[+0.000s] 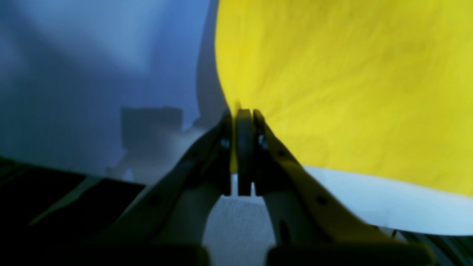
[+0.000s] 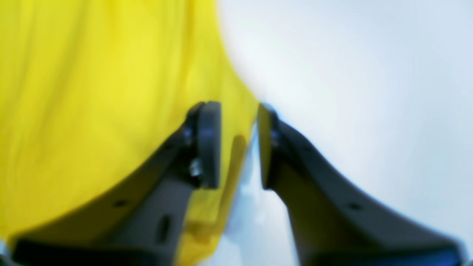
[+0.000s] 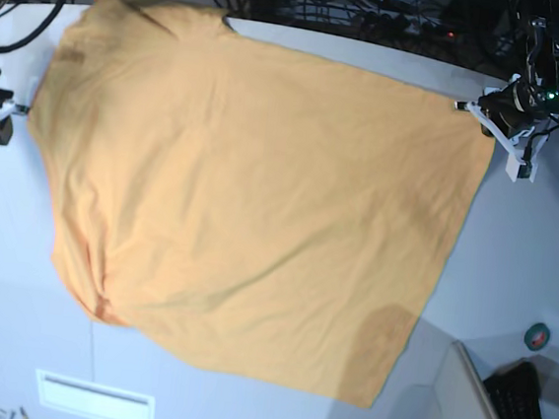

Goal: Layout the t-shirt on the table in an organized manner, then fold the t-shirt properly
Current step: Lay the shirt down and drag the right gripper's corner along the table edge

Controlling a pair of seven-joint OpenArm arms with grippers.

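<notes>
The left gripper is clamped tight on the shirt's edge, cloth pinched between its pads; in the base view it sits at the shirt's 2 o'clock corner. The right gripper has its jaws parted a little, the shirt's edge lying loose in the gap, not pinched; it sits at 9 o'clock. The shirt is spread wide over the table, its 5 o'clock corner lying inside the table edge.
</notes>
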